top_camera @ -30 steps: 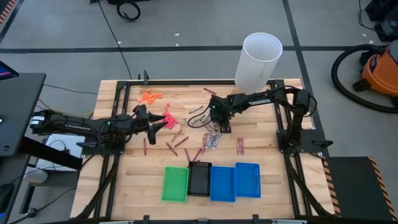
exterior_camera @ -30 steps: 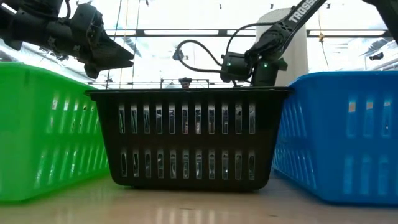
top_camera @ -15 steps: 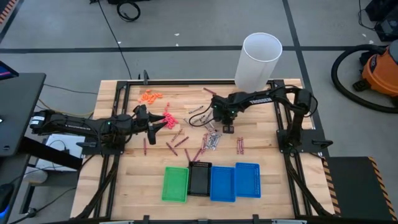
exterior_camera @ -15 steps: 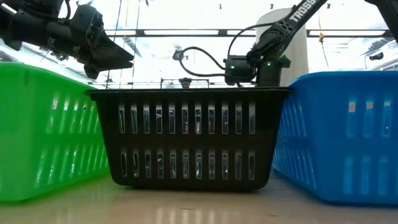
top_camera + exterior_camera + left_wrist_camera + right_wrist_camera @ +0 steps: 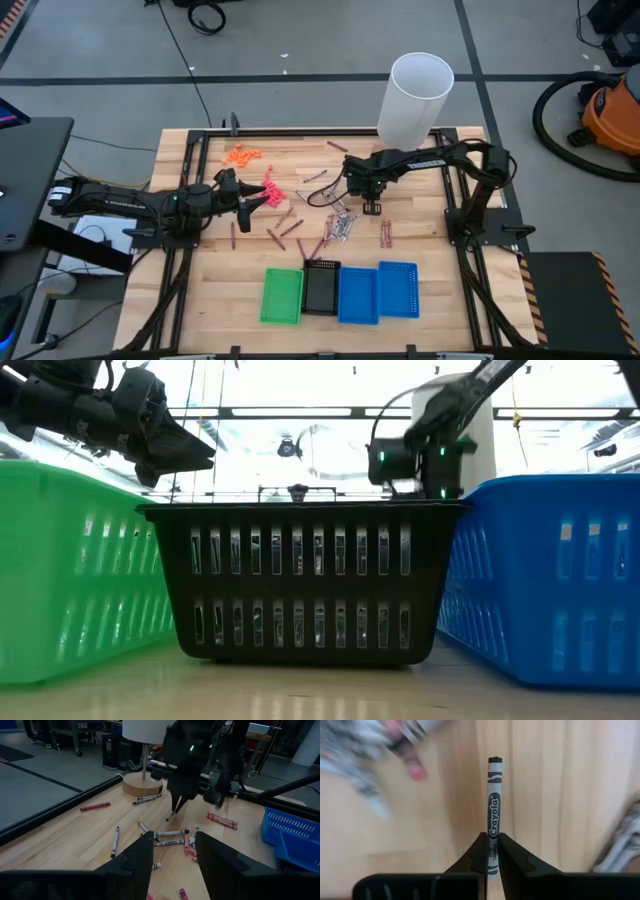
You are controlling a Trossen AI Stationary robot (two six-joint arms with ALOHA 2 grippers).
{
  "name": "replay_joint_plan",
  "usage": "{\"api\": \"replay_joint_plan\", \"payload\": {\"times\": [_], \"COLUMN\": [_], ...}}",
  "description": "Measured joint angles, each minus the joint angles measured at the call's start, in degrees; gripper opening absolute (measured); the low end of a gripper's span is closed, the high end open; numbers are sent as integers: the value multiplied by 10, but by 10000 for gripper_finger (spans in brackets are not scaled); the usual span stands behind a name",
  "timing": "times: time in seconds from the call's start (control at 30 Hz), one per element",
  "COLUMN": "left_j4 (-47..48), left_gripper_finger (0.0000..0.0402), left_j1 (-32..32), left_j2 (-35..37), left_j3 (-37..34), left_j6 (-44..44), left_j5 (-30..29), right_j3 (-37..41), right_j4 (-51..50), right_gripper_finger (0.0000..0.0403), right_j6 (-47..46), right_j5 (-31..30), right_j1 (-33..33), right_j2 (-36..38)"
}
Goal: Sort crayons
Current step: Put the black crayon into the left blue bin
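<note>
High view: right claw (image 5: 362, 197) above the scattered crayons (image 5: 340, 226) mid-tabletop (image 5: 440, 260); left claw (image 5: 262, 198) waits, open and empty; right wrist view: fingers pinched on a grey crayon (image 5: 493, 805); pickup seems made; next, carry to a tray (image 5: 321, 288).

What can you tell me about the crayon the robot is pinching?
The crayon is a thin stick in a silvery grey paper wrapper with "Crayola" printed along it and a dark tip. The right gripper is shut on one end, with a dark finger on each side, so the rest pokes straight out past them. It hangs above the wooden table, over the scattered crayons near the middle, touching nothing but the fingers.
</note>
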State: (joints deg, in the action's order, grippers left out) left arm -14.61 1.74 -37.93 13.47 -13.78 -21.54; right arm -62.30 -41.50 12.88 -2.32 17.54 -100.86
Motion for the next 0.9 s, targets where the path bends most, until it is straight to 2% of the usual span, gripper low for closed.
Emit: {"api": "replay_joint_plan", "payload": {"times": [0.2, 0.5, 0.7, 0.9], "left_j4": [16, 16, 15, -18], "left_gripper_finger": [157, 157, 157, 157], "left_j1": [0, 0, 0, 0], "left_j2": [0, 0, 0, 1], "left_j3": [0, 0, 0, 0], "left_j6": [-5, -6, -7, -6], "left_j5": [0, 0, 0, 0], "right_j3": [-1, -2, -3, -3], "right_j4": [4, 32, 55, 83], "right_gripper_finger": [33, 33, 34, 34], "right_j6": [-34, -132, -233, -332], "right_j5": [20, 23, 21, 20], "right_j1": [-57, -213, -322, -393], "right_j2": [58, 116, 112, 69]}}
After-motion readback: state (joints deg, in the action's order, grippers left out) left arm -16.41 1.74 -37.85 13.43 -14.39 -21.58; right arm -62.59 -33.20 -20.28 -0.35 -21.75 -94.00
